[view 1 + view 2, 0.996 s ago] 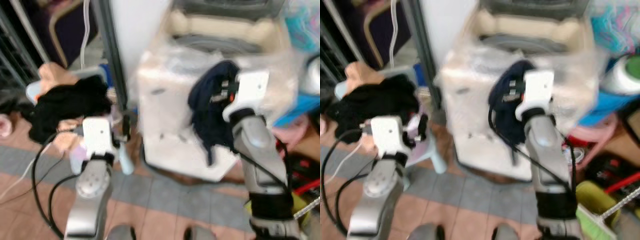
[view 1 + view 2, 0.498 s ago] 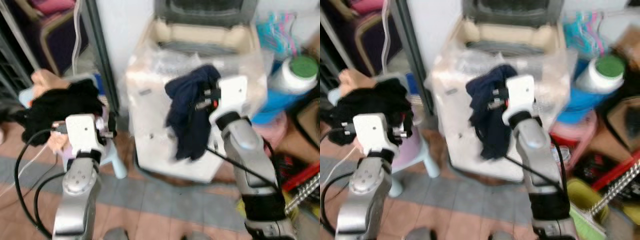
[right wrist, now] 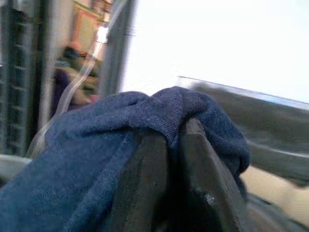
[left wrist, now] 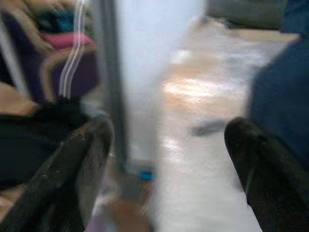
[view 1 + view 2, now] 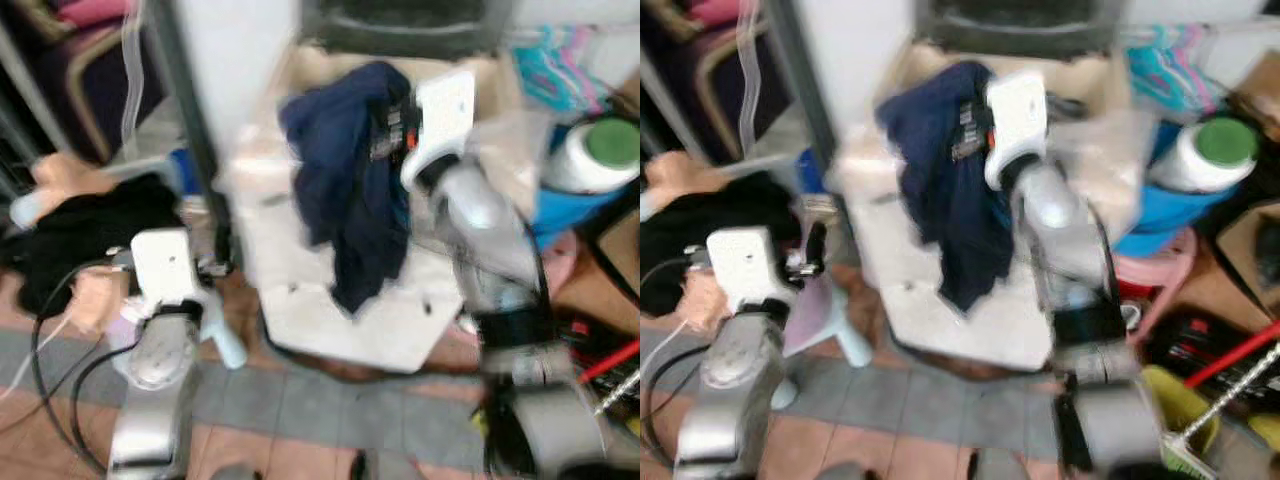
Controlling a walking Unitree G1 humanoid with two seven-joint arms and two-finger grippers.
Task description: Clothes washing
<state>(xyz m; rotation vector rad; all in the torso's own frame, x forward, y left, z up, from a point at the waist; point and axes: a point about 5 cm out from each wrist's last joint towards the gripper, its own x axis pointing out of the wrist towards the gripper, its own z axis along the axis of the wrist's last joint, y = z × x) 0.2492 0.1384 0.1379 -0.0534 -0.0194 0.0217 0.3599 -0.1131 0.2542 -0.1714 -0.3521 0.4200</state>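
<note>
Right pincer (image 3: 169, 169), clamped on the navy garment (image 5: 345, 180), has risen toward twelve o'clock over your washing machine (image 5: 330, 300); left pincer (image 4: 164, 164) stays apart.

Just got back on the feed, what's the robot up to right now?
The right gripper is shut on a dark navy blue garment, holding it up in front of the white top-loading washing machine, with the cloth hanging down its front. The left gripper is open and holds nothing, near a pile of black clothes on the robot's left.
</note>
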